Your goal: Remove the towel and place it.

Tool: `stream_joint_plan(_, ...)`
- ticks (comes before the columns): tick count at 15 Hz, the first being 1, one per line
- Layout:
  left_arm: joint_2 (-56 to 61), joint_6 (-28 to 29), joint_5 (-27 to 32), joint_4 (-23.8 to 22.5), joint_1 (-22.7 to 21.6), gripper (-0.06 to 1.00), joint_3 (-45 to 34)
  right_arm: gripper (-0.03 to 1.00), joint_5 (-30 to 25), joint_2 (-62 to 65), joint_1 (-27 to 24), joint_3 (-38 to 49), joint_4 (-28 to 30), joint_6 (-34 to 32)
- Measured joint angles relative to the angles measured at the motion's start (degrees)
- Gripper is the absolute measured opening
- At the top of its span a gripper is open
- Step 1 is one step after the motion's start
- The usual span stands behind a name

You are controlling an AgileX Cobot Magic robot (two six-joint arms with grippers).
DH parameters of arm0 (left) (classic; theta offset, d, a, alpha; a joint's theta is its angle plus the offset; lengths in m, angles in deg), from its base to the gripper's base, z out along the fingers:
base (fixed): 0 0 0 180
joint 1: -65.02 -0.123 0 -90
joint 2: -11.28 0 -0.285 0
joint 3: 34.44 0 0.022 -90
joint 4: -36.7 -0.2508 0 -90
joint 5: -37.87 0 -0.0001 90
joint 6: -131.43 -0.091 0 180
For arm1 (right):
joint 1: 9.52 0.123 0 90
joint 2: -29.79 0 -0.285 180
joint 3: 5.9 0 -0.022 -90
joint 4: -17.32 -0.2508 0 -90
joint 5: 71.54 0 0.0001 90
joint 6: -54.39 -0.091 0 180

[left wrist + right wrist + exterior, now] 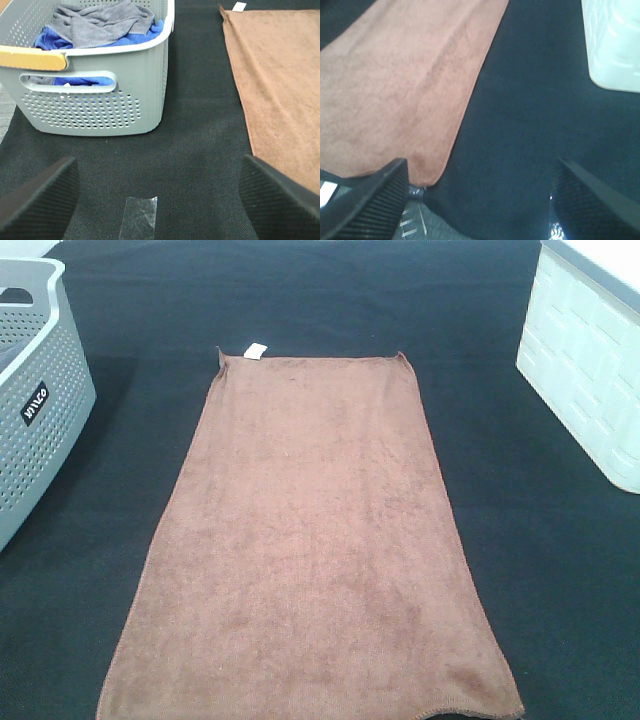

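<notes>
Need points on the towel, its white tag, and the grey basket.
towel (310,540), exterior high view, middle of the flat cloth.
white tag (254,351), exterior high view, centre of the tag at the towel's far corner.
grey basket (95,107), left wrist view, perforated side wall below the handle slot.

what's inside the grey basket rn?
The grey basket holds a grey cloth lying on top of a blue cloth. Anything under them is hidden; the basket floor can't be seen.
</notes>
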Motion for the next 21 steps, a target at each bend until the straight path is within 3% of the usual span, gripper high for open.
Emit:
stream_joint_plan(6, 0.0, -0.4, 0.0, 1.72, 0.0, 0.81, -0.11, 0.72, 0.86, 4.47, 0.0, 0.74, -0.23, 0.23)
stream_joint_plan(10, 0.0, -3.95, 0.0, 7.05, 0.0, 0.81, -0.11, 0.72, 0.86, 4.47, 0.0, 0.74, -0.23, 0.23)
stream_joint_plan(14, 0.0, -4.35, 0.0, 7.39, -0.29, 0.81, -0.11, 0.72, 0.86, 4.47, 0.0, 0.74, -0.29, 0.23)
stream_joint_plan(17, 0.0, -4.35, 0.0, 7.39, -5.84, 0.81, -0.11, 0.72, 0.86, 4.47, 0.0, 0.74, -0.29, 0.23)
stream_joint_plan(21, 0.0, -4.41, 0.0, 7.39, -6.3, 0.81, -0.11, 0.72, 0.92, 4.47, 0.0, 0.74, 0.06, 0.23)
